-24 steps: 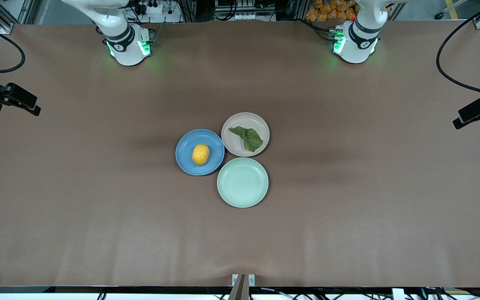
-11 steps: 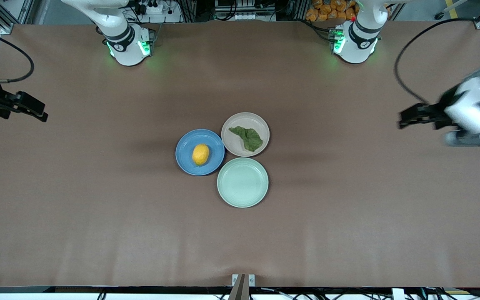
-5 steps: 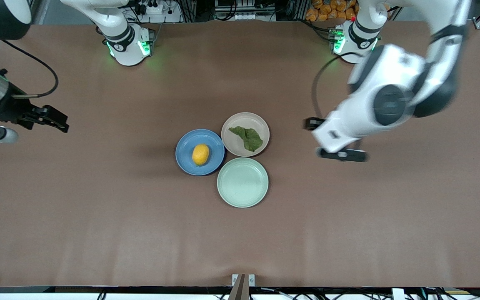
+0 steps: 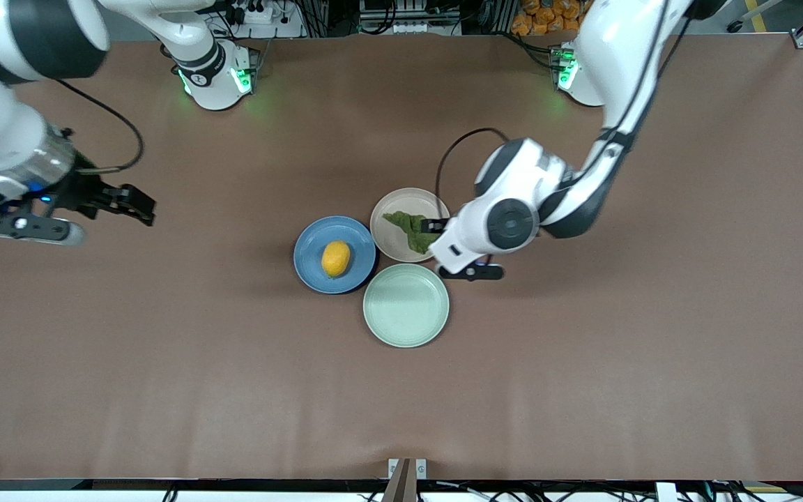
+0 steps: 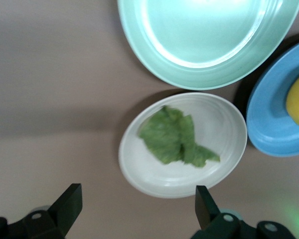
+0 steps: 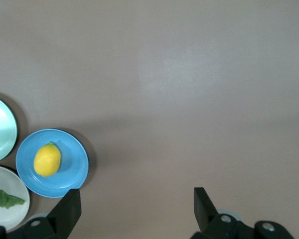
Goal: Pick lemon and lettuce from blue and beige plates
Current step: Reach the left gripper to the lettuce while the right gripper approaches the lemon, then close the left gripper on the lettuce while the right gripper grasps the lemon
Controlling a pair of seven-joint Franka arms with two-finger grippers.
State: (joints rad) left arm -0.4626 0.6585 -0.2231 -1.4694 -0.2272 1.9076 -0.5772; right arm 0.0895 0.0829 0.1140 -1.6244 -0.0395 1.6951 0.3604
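Left gripper (image 4: 436,226) wide open, empty, over beige plate (image 4: 391,240) edge by lettuce (image 4: 414,231); should centre over the leaf's thickest fold, probably, before descending; right gripper (image 4: 138,204) open, empty, well apart from lemon (image 4: 335,259) on blue plate (image 4: 311,240).

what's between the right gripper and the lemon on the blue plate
Only bare table. In the front view the right gripper hangs open toward the right arm's end, and nothing lies before the blue plate holding the lemon.
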